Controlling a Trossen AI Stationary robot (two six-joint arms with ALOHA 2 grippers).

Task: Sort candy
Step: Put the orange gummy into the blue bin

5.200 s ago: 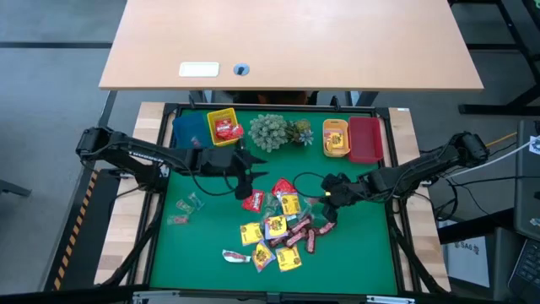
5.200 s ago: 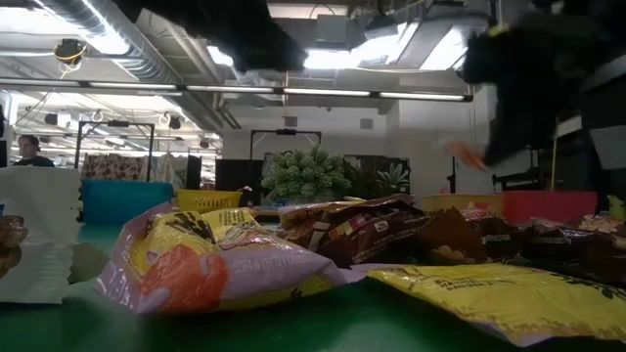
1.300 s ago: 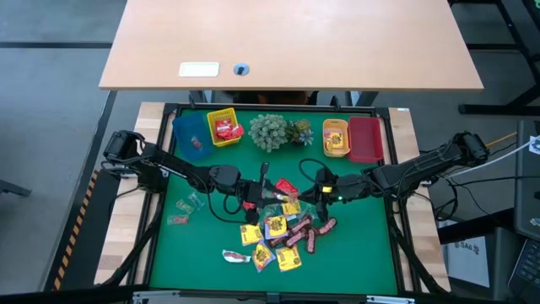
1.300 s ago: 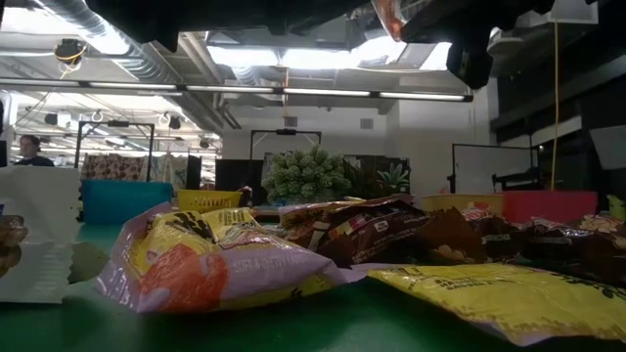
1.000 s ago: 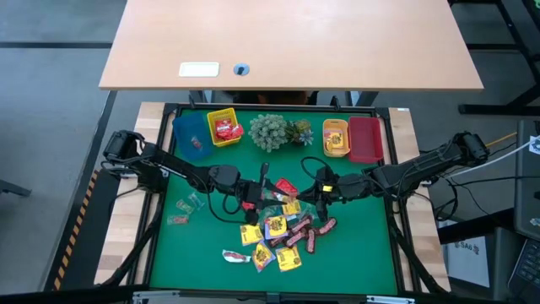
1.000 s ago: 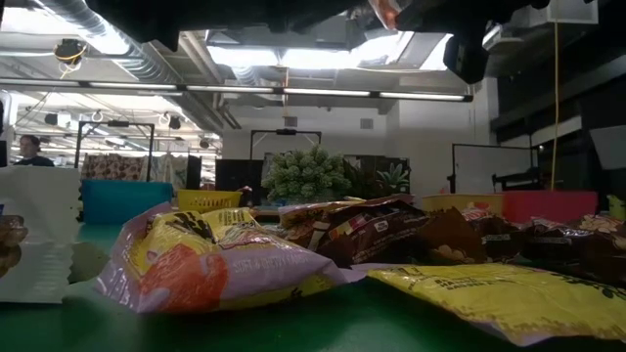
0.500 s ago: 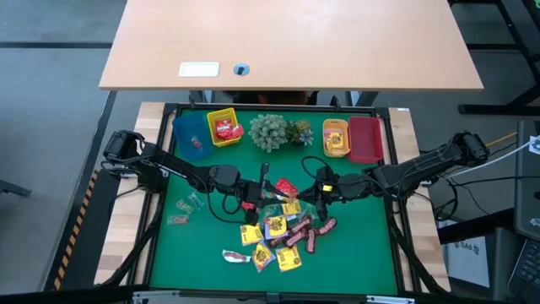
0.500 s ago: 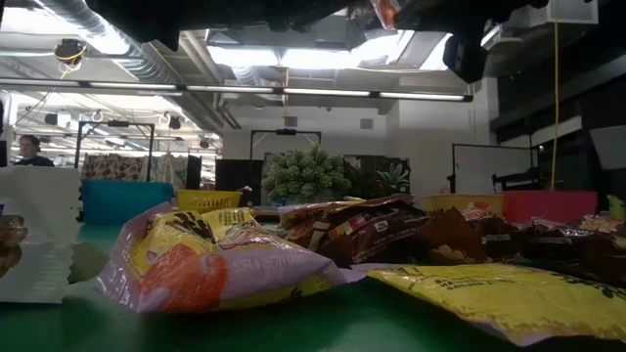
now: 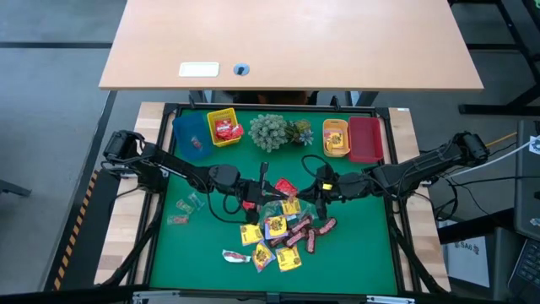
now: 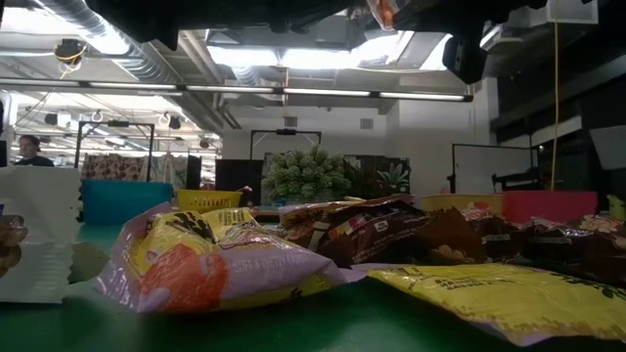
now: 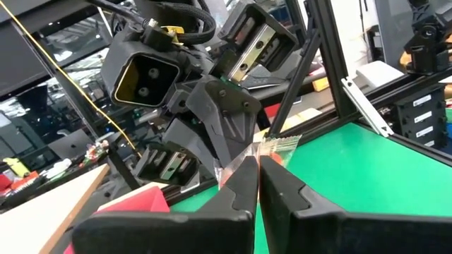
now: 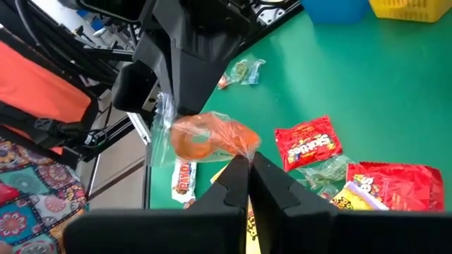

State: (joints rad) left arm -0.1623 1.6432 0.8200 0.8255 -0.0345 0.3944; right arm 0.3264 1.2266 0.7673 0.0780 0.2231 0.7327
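- High view: a loose heap of candy (image 9: 283, 230), glossy yellow square packets, red packets and dark bars, lies mid-way on the green counter (image 9: 354, 253). Two pale clear-wrapped sweets (image 9: 186, 209) lie apart near the left edge. Along the far edge stand a blue bin (image 9: 189, 135), a yellow bin (image 9: 224, 127) holding red packets, a spiky grey-green plant cluster (image 9: 274, 131), an orange bin (image 9: 336, 138) and a red bin (image 9: 365, 139). Both dark arms stretch low from the sides; the left claw (image 9: 272, 195) and right claw (image 9: 309, 195) face each other over the heap's far end.
- Low view: crinkled yellow and brown wrappers (image 10: 323, 244) fill the foreground at counter level; the bins and plant show behind, with a ceiling of pipes and strip lights. A person (image 10: 29, 149) shows far off at left. The arms are dark shapes overhead.
- Left wrist view: the left claw (image 11: 257, 164) has its fingers pressed together, pinching the edge of a clear crinkly wrapper (image 11: 275, 144); the right arm's camera housing looms just beyond, over green felt and a black frame.
- Right wrist view: the right claw (image 12: 248, 161) is pressed together on one corner of a clear-wrapped orange ring-shaped sweet (image 12: 209, 138), held off the counter; the left claw (image 12: 162, 116) grips its other end. Red packets (image 12: 308, 143) lie on the felt below.
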